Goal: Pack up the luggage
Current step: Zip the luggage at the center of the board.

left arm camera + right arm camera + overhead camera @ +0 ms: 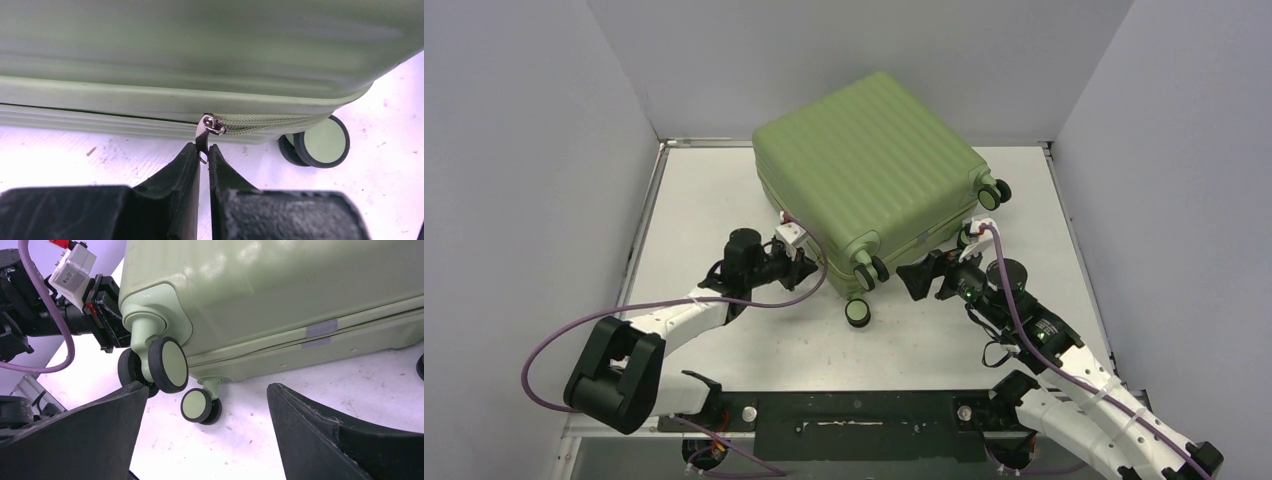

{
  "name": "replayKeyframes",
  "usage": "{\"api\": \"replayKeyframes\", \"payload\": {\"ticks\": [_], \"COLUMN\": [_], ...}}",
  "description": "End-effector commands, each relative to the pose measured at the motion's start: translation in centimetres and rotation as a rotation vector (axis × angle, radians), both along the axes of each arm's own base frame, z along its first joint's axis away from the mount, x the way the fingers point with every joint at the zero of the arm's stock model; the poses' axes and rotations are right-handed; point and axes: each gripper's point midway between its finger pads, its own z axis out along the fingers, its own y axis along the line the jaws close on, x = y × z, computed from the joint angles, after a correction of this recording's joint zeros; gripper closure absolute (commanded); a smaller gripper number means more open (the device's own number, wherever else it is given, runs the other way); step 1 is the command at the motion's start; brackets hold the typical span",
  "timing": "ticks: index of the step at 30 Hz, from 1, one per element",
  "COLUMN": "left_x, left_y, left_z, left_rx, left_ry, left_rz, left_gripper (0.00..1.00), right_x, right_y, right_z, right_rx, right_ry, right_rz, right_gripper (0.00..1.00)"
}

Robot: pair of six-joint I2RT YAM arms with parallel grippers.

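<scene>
– So, what sits on the left side?

– The left gripper [203, 150], low over the white table [714, 190] and pointing right at the near-left side of the luggage [869, 165]. Its black fingers [175, 175] are pressed almost together, and the metal zipper pull [201, 137] is pinched between their tips.

– Where is that pull on the case?

– On the seam between the two shells. In the left wrist view the zipper slider [215, 125] sits just above the fingertips. To its right the zip teeth [270, 121] are meshed as far as the corner. To its left a thin dark line runs along the seam.

– And the luggage itself?

– Light green and ribbed, it lies flat on the table, in the middle and toward the far wall, turned a little. Its black wheels [871, 270] with green hubs face near and right.

– Then the right side?

– The right gripper [921, 278] is near that wheeled end but apart from it. Its jaws are spread wide and hold nothing. In its own wrist view the two nearest wheels show between the fingers, and a grey tape patch [320, 332] lies across the zipper line farther right. The left gripper shows at the far-left corner of the case in that view.
</scene>
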Motion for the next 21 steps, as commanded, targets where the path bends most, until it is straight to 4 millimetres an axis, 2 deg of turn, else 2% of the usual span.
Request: {"api": "replayKeyframes", "payload": {"ticks": [1, 4, 8, 14, 19, 21], "left_x": [-0.1, -1.4, -2.5, -4.4, -6.1, -5.3], "left_y": [-0.2, -1.1, -1.7, -0.9, 0.2, 1.0], "left_z": [1.2, 0.2, 0.2, 0.5, -0.3, 0.2], "left_rx": [0.072, 0.145, 0.166, 0.196, 0.24, 0.235], "left_ry": [-0.106, -0.107, -0.111, -0.093, -0.03, -0.035], "left_rz": [-0.001, -0.034, -0.055, -0.093, -0.108, -0.022], "left_gripper": [1.0, 1.0, 1.0, 1.0, 0.99, 0.68], "right_x": [0.1, 0.1, 0.2, 0.3, 0.4, 0.4], "right_y": [1.2, 1.8, 2.1, 2.0, 2.0, 2.1], "right_z": [1.2, 1.3, 1.5, 1.3, 0.9, 1.0], "right_rx": [0.05, 0.065, 0.071, 0.059, 0.051, 0.055], "right_ry": [-0.033, -0.027, -0.025, -0.025, -0.021, -0.022], "right_rz": [0.039, 0.061, 0.072, 0.068, 0.066, 0.07], "right_gripper": [0.07, 0.07, 0.07, 0.07, 0.07, 0.07]}}
